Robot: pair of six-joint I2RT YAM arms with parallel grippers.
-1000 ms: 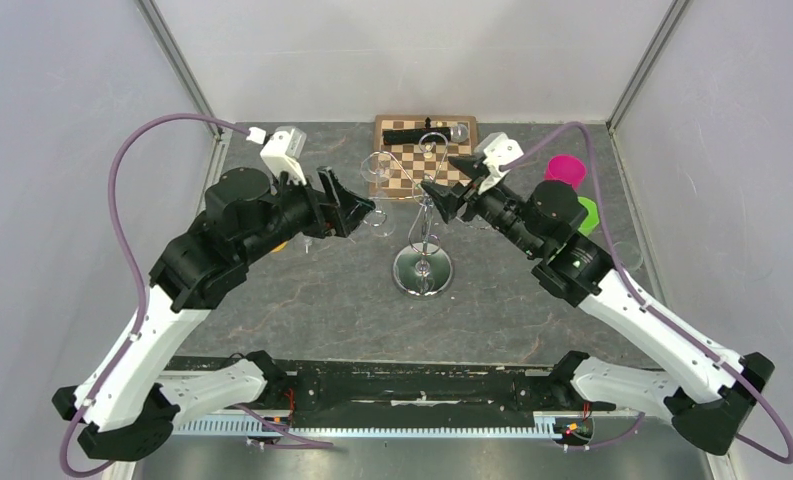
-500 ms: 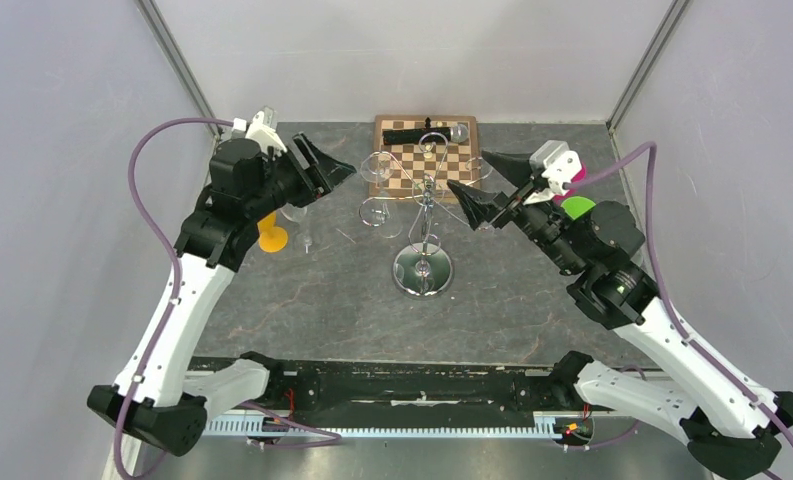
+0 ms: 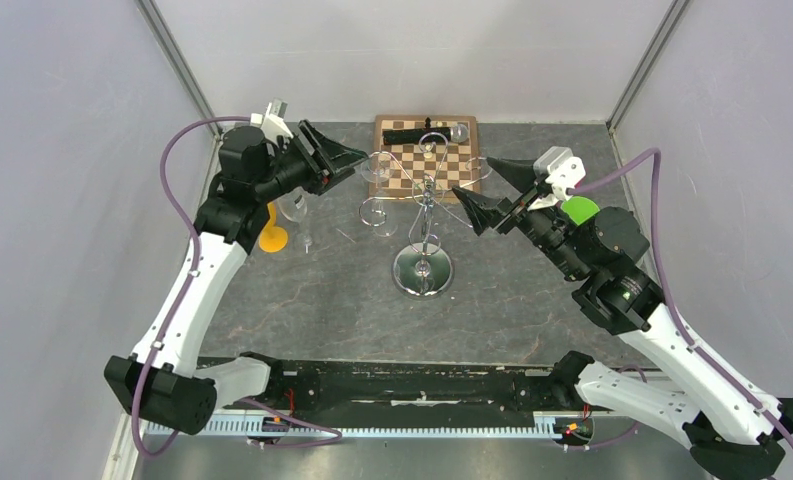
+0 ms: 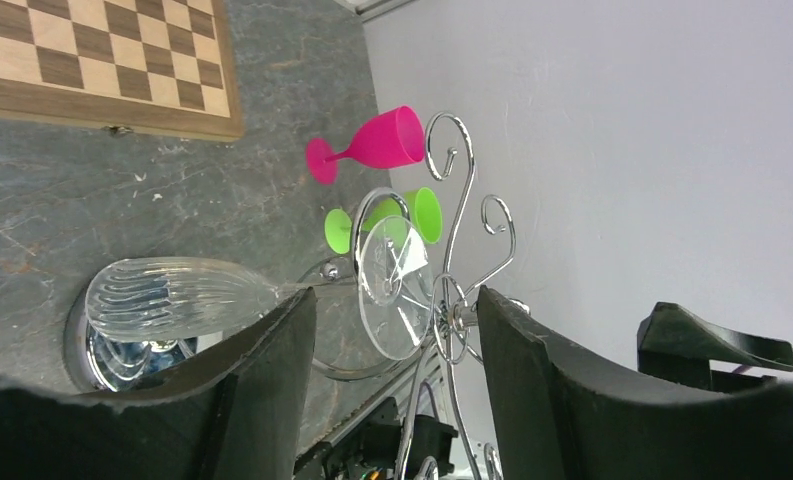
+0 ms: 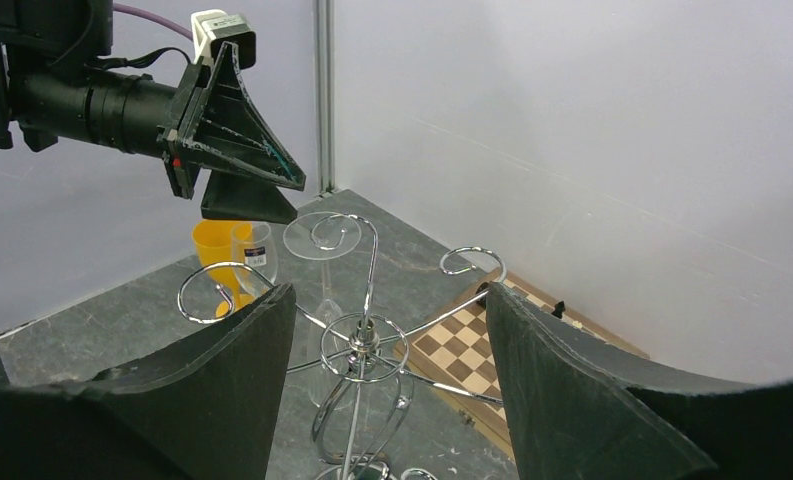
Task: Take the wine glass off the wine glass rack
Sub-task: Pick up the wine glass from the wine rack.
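The left hand (image 3: 355,158) and right hand (image 3: 472,176) are held open, empty; between them a clear wine glass (image 4: 172,297) is hung on a silver wire rack (image 5: 362,331).

Left pincer (image 3: 346,166), right pincer (image 3: 472,177) agape

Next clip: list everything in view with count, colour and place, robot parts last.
wine glass rack: one, shiny silver, table centre.
wine glass: one, clear ribbed, hanging bowl-down on the rack.
chessboard: one, brown wood, behind the rack.
dark object: one, black, on the chessboard's far edge.
pink goblet: one, pink, right of the rack.
green goblet: one, green, beside the pink goblet.
orange goblet: one, orange, left of the rack.
clear glass: one, clear, labelled, beside the orange goblet.
table: one, grey marbled, under everything.
left end effector: one, black, open, raised left of the rack.
right end effector: one, black, open, raised right of the rack.
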